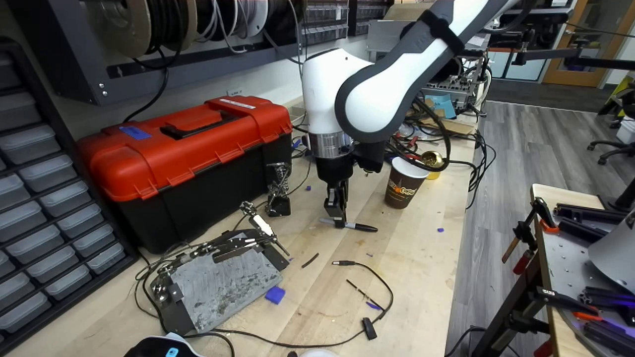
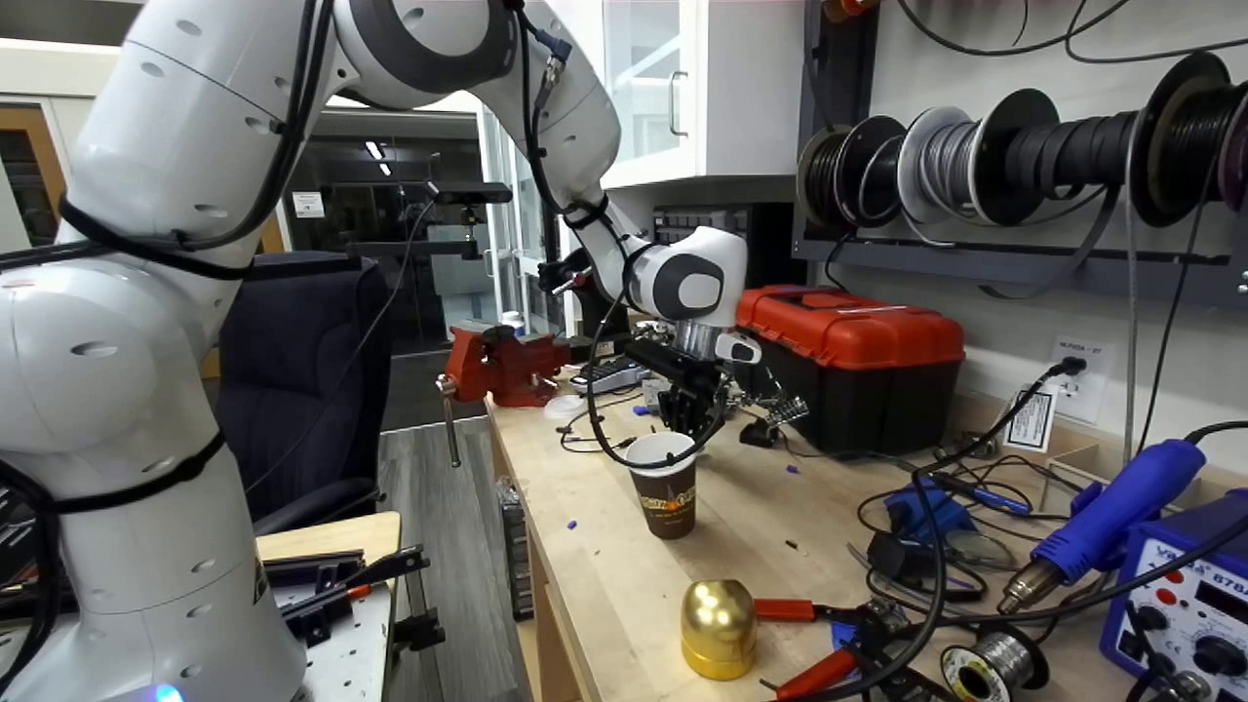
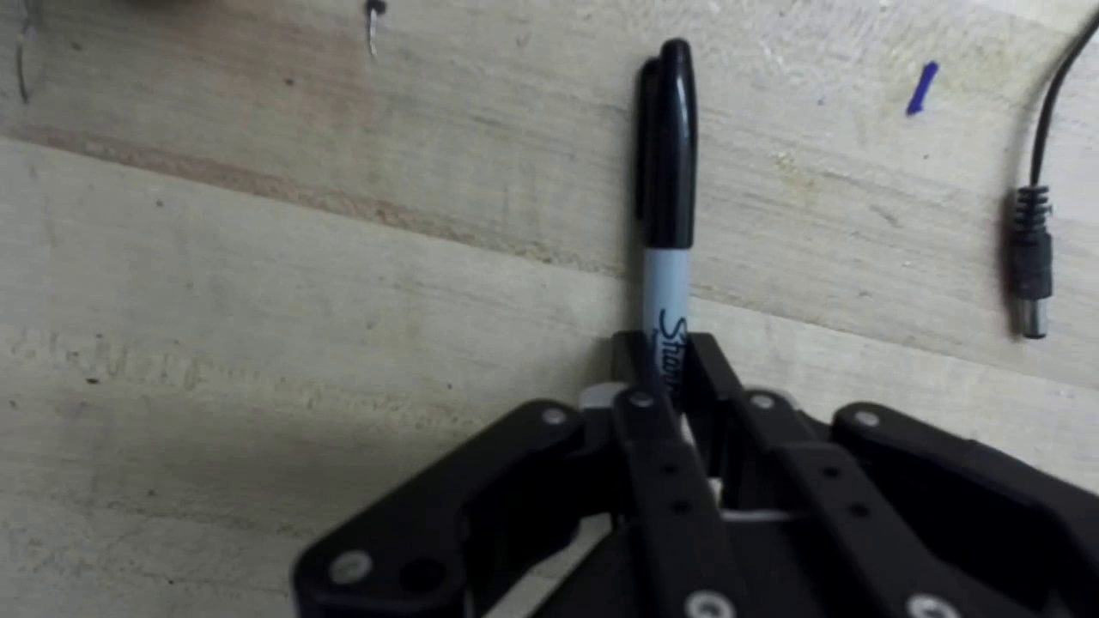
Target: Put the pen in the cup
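The pen is a marker with a black cap and a grey body, lying on the wooden table; it shows in the wrist view (image 3: 670, 172) and in an exterior view (image 1: 364, 227). My gripper (image 3: 665, 352) points down and is shut around the pen's grey body, a finger against each side; it also shows in both exterior views (image 1: 340, 223) (image 2: 685, 421). The pen is at table height. The cup, brown paper with a white rim, stands upright beside the gripper in both exterior views (image 1: 403, 191) (image 2: 669, 499). I cannot make out the pen in the view where the cup stands in front.
A red and black toolbox (image 1: 188, 148) stands along the wall. A metal holder stand (image 1: 225, 282) and black cables (image 1: 387, 282) lie toward one end. A gold cap (image 2: 719, 629), pliers (image 2: 829, 673) and soldering gear (image 2: 1111, 526) lie beyond the cup. A black cable hangs from the arm over the cup.
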Controlling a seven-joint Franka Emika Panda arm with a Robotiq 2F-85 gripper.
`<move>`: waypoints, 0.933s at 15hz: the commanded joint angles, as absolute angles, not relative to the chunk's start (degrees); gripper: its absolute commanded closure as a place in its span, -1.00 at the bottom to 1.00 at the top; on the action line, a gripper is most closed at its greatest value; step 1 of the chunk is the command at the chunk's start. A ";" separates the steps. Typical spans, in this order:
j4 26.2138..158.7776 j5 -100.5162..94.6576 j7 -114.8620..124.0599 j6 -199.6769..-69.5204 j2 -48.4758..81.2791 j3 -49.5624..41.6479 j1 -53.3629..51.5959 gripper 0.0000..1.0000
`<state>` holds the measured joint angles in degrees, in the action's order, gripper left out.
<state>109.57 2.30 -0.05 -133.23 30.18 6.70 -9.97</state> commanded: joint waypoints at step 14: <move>130.92 6.71 1.10 -137.39 4.69 6.06 -6.01 0.98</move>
<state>124.69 5.18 0.49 -136.72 11.59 6.29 -7.18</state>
